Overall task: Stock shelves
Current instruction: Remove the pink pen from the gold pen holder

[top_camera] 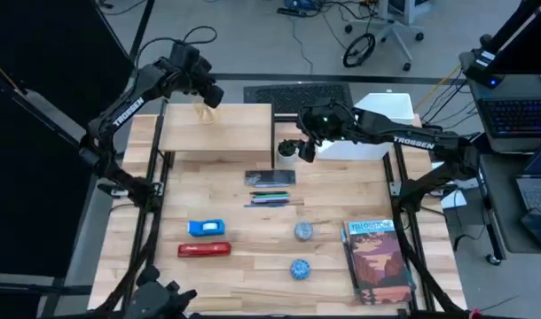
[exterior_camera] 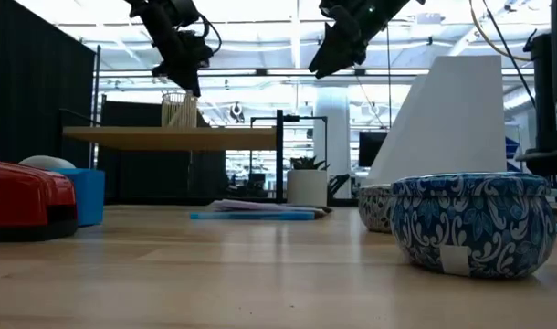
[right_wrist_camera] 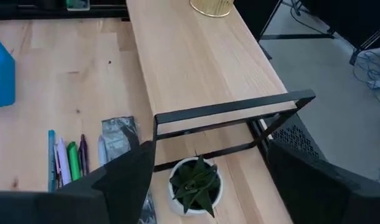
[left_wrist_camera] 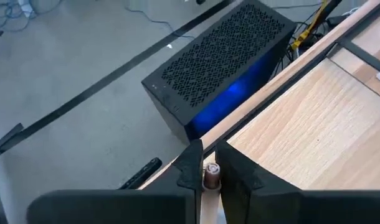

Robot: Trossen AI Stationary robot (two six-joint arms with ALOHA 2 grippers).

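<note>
Two storage units stand at the table's far edge: the plank shelf [top_camera: 215, 131] on black legs, and the white file holder [top_camera: 377, 124] just beside its right end. The left gripper [top_camera: 208, 96] hovers over the shelf's far edge, fingers nearly closed around a small brown-capped item [left_wrist_camera: 211, 175]. The right gripper [top_camera: 293, 149], fingers spread wide, hangs above a small potted plant [right_wrist_camera: 195, 185] between shelf and holder.

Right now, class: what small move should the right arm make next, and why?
Probably lower the right end effector around the plant: its fingers are open, and the pot stands on the table beside the shelf, not yet stocked.
</note>
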